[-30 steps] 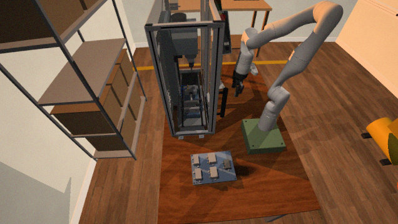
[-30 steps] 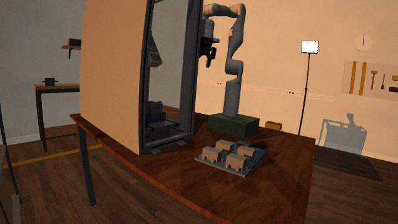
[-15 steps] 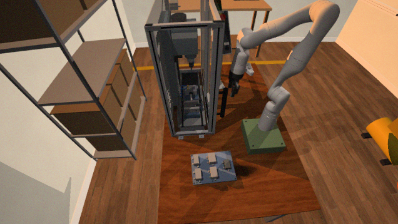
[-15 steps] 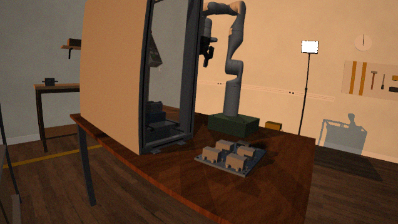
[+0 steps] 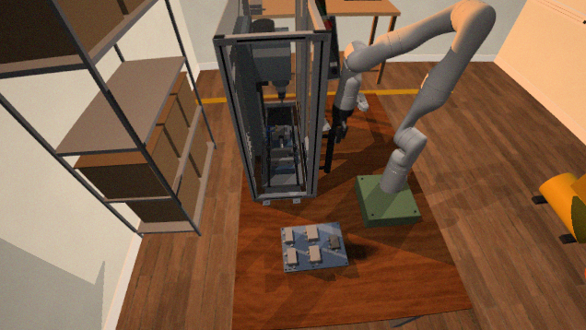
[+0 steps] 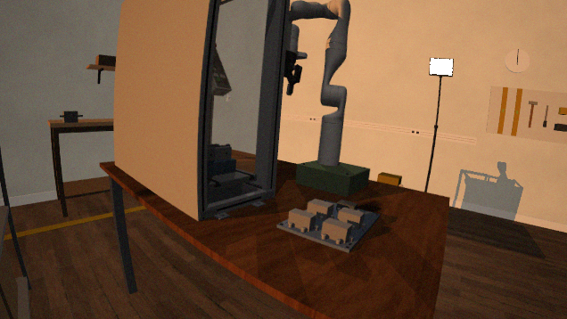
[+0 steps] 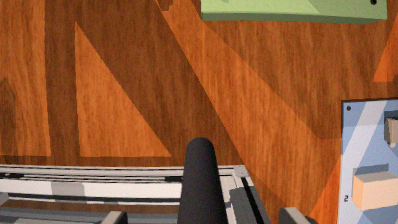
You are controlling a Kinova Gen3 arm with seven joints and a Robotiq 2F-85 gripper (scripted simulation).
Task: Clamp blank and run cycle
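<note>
Blanks (image 5: 314, 253) (image 6: 336, 230) (image 7: 376, 191) above brown wood (image 5: 369, 286) (image 6: 392, 249) (image 7: 130, 75).

over the last second the black two-fingered gripper (image 5: 340, 137) (image 6: 292, 88) (image 7: 206, 216) has moved sideways towards the tall grey metal-framed guard (image 5: 322, 115) (image 6: 272, 98) (image 7: 241, 171). in the top view, the gap that showed between it and the upright black bar handle (image 5: 330, 154) (image 7: 201, 182) has narrowed until the two nearly meet. the pale grey jointed arm (image 5: 405, 41) (image 6: 335, 51) has shifted the same way, its high elbow and its wrist both a little nearer the guard, and in the exterior view more of the gripper has slipped behind the guard's dark edge.
</note>
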